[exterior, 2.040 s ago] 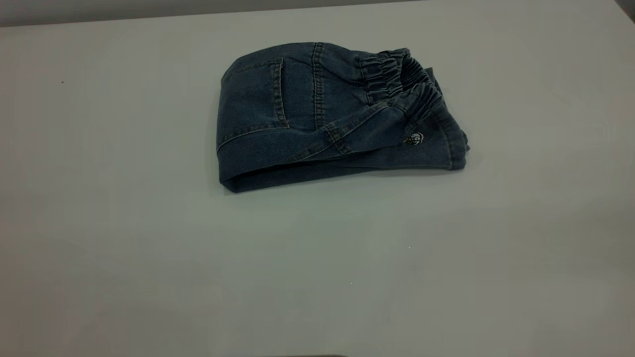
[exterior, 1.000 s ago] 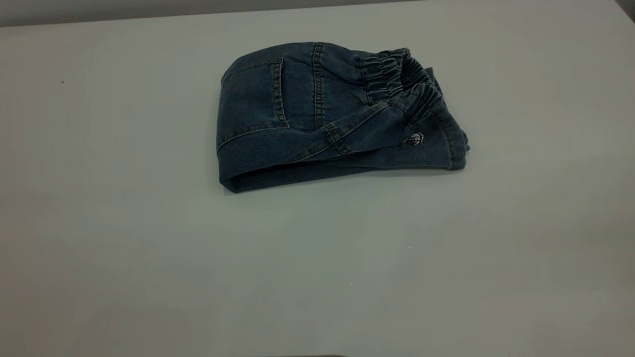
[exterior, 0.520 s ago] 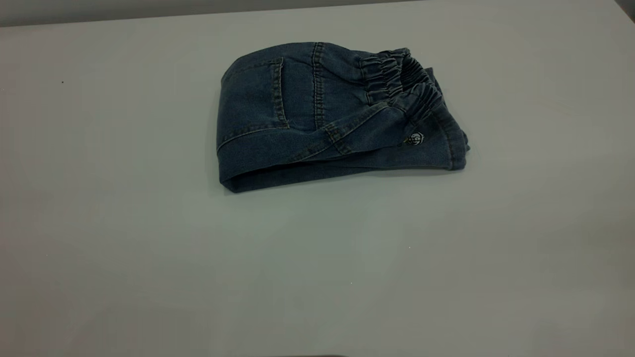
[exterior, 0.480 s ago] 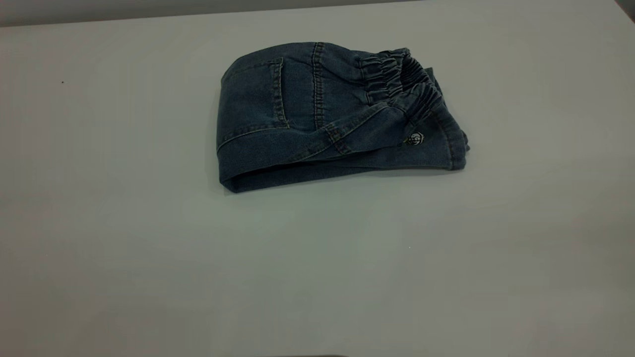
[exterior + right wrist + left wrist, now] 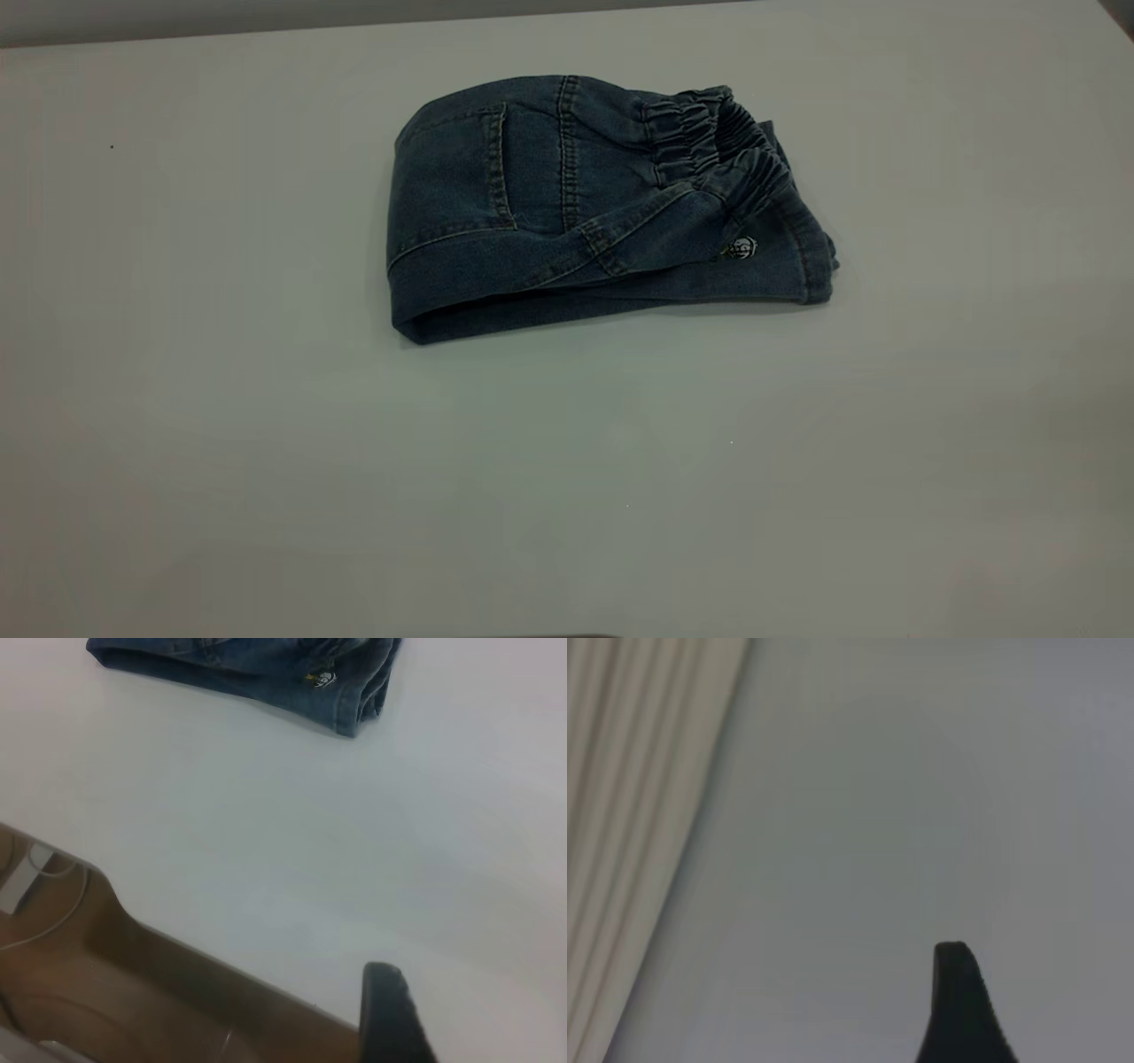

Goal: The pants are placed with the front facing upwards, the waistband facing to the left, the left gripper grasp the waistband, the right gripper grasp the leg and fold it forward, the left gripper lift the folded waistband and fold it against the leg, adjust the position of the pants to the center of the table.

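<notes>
The pants [image 5: 567,204] lie folded into a compact denim bundle on the table [image 5: 567,478], somewhat behind its middle. The gathered waistband [image 5: 718,142] rests on top at the bundle's right end, above the leg [image 5: 780,266], where a small bit of print [image 5: 741,249] peeks out. Neither arm appears in the exterior view. In the right wrist view, my right gripper [image 5: 390,1019] hovers near the table's edge, far from the pants [image 5: 266,665]. The left wrist view has my left gripper [image 5: 961,1010] over bare tabletop, with the pants out of sight.
A beige curtain [image 5: 629,815] hangs beyond the table on the left arm's side. Past the table edge near the right arm lies a brown surface [image 5: 133,992] with a thin cable. Bare tabletop surrounds the pants on all sides.
</notes>
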